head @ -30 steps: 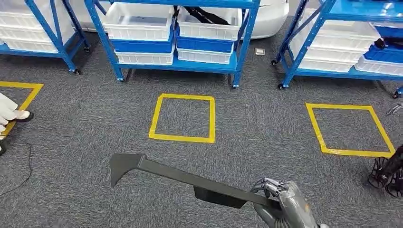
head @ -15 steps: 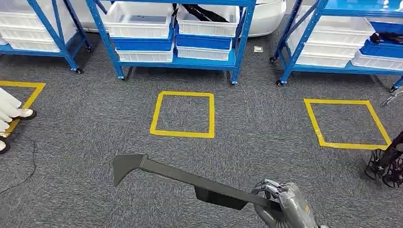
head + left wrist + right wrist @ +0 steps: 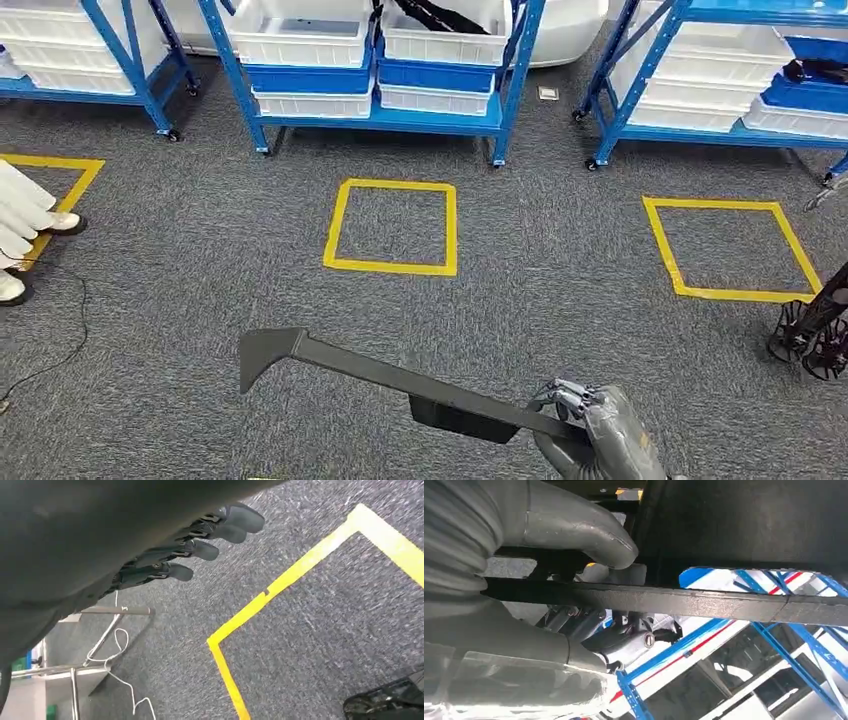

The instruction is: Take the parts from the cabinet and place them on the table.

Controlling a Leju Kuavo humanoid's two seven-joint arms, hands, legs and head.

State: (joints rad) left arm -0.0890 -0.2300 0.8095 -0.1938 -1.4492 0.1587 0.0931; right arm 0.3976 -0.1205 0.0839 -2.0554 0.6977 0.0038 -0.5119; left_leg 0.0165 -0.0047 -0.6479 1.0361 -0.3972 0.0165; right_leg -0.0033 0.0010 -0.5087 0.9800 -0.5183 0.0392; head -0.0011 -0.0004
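Scene shift first: against the earlier head frames, the blue steel shelving rack with white and blue plastic bins [image 3: 380, 70] sits higher in the picture, and so does the middle yellow tape square [image 3: 392, 227] on the grey carpet floor [image 3: 200, 250]. Everything fixed slid together, so the camera moved, not the things; reading: the robot is backing off from the rack.

Landmark: the middle tape square. A second yellow tape square [image 3: 735, 250] lies well apart on its right. A person's white-clad legs and shoes [image 3: 25, 225] stand far off on its left.

The long dark grey plastic trim part with a hooked end [image 3: 380, 375] hangs above the carpet on the near side of the square, in the same place in the frame as before. The right robot hand [image 3: 590, 430] is clenched round its near end; the right wrist view shows a thumb [image 3: 589, 535] pressed over the bar.

The left robot hand [image 3: 200, 545] hangs free over carpet, fingers loosely spread, grasping nothing.

Judgement: part is out of the rack; carry to the desk remains.

Writing: none legible anywhere.
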